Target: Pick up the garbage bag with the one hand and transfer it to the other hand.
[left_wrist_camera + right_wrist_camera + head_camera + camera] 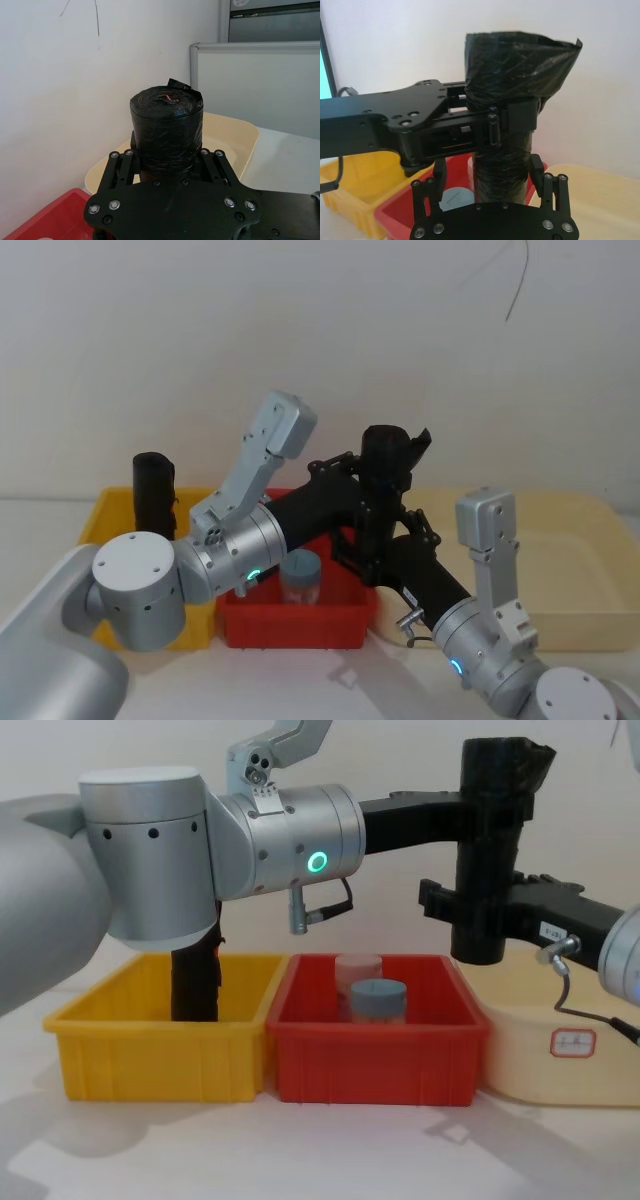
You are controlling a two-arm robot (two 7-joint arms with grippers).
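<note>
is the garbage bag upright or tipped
Upright: the garbage bag stands vertical in mid-air, wider end up, clamped by the left gripper, with the right gripper open around its lower part.

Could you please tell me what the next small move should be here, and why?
Probably close the right gripper on the tall matte black garbage bag roll. Its fingers straddle the roll's lower part with a gap on one side, while the left gripper clamps it higher up, so the second hold is not yet made.
</note>
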